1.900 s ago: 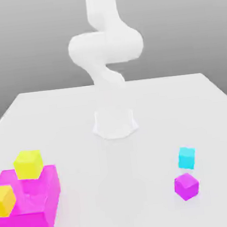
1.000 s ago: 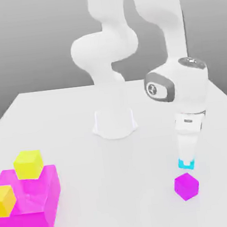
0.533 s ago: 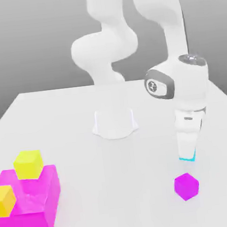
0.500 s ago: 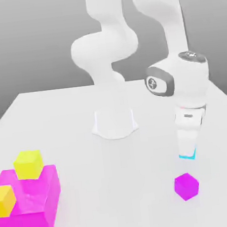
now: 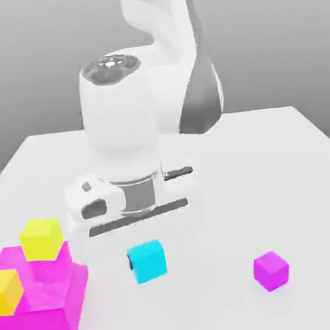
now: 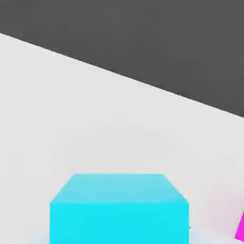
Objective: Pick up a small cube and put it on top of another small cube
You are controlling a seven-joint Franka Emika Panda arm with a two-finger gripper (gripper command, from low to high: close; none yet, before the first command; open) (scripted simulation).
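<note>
The small cyan cube [image 5: 150,265] hangs just under my hand, left of centre in the exterior view, and my gripper [image 5: 146,255] is shut on it. A dark sliver of one finger shows at the cube's side. In the hand view the same cyan cube [image 6: 119,209] sits very close, with white table beyond it. The small magenta cube [image 5: 271,270] rests on the table toward the exterior view's right, well apart from my hand. A magenta edge [image 6: 240,229] shows beside the cyan cube in the hand view; I cannot tell which magenta thing it belongs to.
A large magenta block [image 5: 47,308] stands at the exterior view's front left, with one yellow cube [image 5: 40,238] at its back and another yellow cube [image 5: 5,291] on its near side. My white arm [image 5: 120,122] towers over the table's [image 5: 300,181] middle.
My hand has swung from behind the magenta cube on the exterior view's right to the left of centre, carrying the cyan cube with it. The magenta cube has stayed put.
</note>
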